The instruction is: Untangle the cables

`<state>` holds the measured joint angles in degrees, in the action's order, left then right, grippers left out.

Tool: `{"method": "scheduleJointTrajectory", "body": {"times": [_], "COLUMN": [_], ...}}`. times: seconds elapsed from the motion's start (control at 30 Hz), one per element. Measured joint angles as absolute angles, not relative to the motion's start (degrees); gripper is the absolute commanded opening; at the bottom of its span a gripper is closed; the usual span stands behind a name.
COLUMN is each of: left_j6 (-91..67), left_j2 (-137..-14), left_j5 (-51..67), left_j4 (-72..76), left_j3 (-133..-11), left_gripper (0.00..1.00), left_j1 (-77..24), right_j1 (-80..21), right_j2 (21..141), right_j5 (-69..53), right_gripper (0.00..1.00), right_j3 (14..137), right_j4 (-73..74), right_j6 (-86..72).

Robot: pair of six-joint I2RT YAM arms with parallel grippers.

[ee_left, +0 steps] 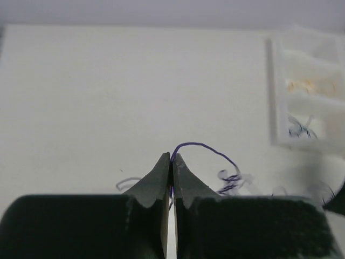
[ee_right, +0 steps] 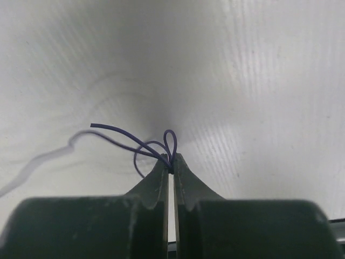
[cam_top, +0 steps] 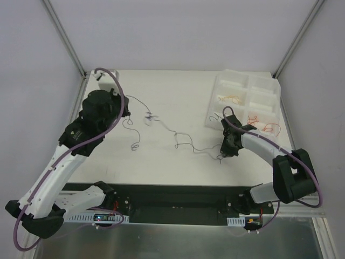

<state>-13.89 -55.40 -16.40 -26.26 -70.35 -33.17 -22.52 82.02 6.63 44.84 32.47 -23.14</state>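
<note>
The left gripper (ee_left: 171, 157) is clamped shut on a purple wire (ee_left: 207, 147) over the white table (cam_top: 178, 86). The wire rises out of the closed tips, arcs to their right and drops into a small curly knot (ee_left: 230, 181) just beyond the right finger. The right gripper (ee_right: 171, 159) is also closed on purple wire: a small loop stands just above its tips, and two strands trail off to their left across the table. Seen from above, the thin wire runs from one gripper to the other. The two are well apart, and the knot lies nearer the left one, with a loose tail curling on the table beside it. A white tray (ee_left: 276, 97) sits far to the left gripper's right and just beyond the right gripper. It holds orange strands (cam_top: 232, 99) in its compartments and a purple curl (ee_left: 299, 128) in a near one.
</note>
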Motion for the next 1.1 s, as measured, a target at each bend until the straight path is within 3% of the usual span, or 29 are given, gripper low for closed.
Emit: {"method": "scheduleJointTrajectory", "body": {"times": [0.27,0.7,1.1], "left_j6": [-5.98,8.16,30.06], "left_j2": [-57.78,-65.17,-68.69], "left_j5": [-33.01,-40.91,-53.10], "left_j4": [-28.32,-29.58,-13.45], "left_j3": [-88.20,-108.81,-118.28], "left_gripper": [0.00,0.00,0.00], "left_j1": [-31.20,-23.29,-22.83], "right_j1": [-20.58,-17.26,-14.46], "right_j2": [79.31,74.30,73.32], "right_j5": [8.80,10.28,9.28], "right_gripper": [0.00,0.00,0.00], "right_j3": [43.97,42.81,40.42], "right_j4": [35.14,36.75,36.62], "right_j6": [-21.93,-19.42,-21.02]}}
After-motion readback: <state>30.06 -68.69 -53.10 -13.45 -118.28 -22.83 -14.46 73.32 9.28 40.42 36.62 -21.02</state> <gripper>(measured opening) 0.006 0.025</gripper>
